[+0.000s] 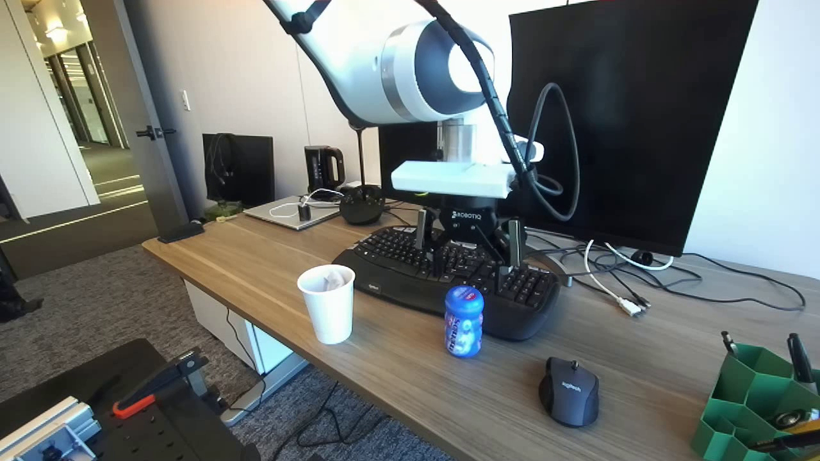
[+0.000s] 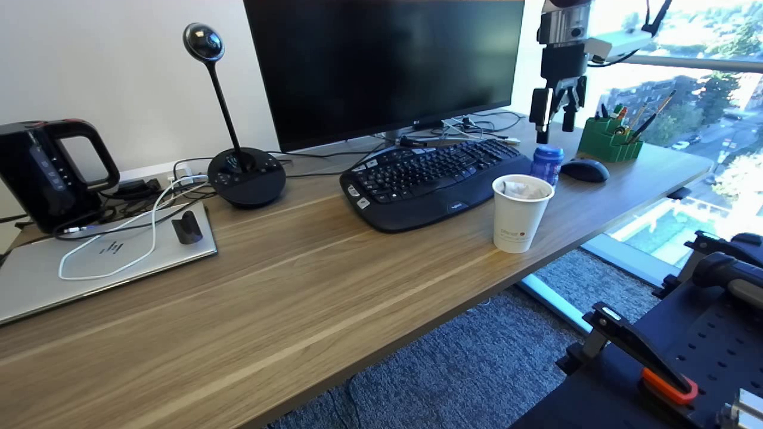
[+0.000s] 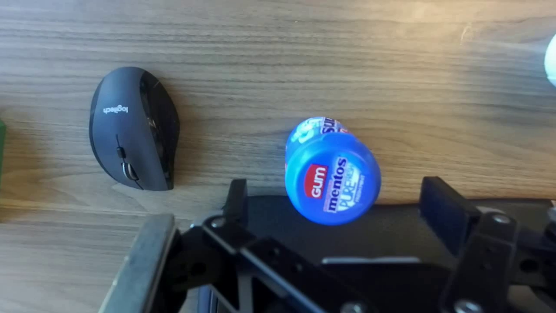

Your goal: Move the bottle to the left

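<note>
Nearest, past the front edge of the table (image 2: 298, 310), a black clamp (image 2: 641, 347) with an orange end sits on a dark board (image 2: 602, 390). Close to that edge stands a white paper cup (image 1: 328, 308) with something pale and crumpled inside. A bit farther in from the edge is the blue bottle (image 1: 463, 325). It stands straight up between the cup and a dark mouse (image 1: 572, 392). Just behind the bottle is a long black keyboard (image 2: 435, 185). A green pen box (image 2: 601, 145) is near the edge at the window (image 2: 730, 131) end. The robot's gripper (image 1: 471, 271) hangs in the air over the keyboard. Its two fingers (image 3: 236, 200) are wide apart and hold nothing. In the wrist view the bottle shows between them, but it is lower down, on the table. A big black screen (image 2: 393, 65) stands along the back edge. A flat silver laptop (image 2: 113, 247) and a black kettle (image 2: 42, 173) are by the back corner away from the window.
</note>
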